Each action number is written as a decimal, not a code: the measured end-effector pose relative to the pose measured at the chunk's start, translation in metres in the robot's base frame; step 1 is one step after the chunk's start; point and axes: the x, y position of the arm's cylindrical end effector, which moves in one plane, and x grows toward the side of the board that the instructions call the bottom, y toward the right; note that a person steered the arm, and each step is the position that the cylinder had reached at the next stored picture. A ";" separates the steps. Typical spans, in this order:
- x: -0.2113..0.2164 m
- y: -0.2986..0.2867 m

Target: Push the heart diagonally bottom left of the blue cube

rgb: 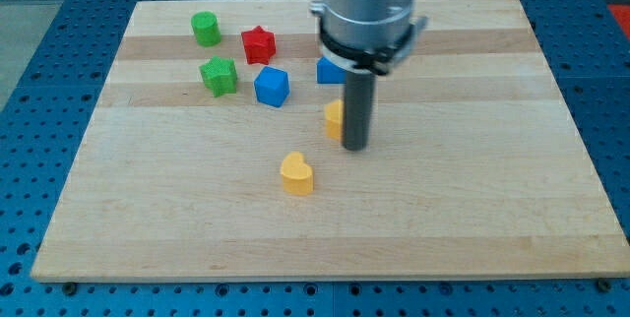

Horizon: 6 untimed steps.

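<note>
A yellow heart [296, 173] lies on the wooden board [197, 238] below the middle. A blue cube [272, 87] stands up and to the left of it, in the upper half. My tip [354, 147] is down on the board, to the right of the heart and a little above it, not touching it. The tip stands right beside a second yellow block [335, 118], which the rod partly hides. A second blue block [330, 71] shows behind the rod, mostly hidden.
A green cylinder [205, 29] sits at the upper left. A red star-shaped block [259, 44] sits to its right. A green star-shaped block [219, 76] sits left of the blue cube. The arm's grey body [369, 7] hangs over the top middle.
</note>
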 end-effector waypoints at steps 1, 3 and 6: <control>-0.028 -0.010; 0.068 0.027; 0.039 -0.097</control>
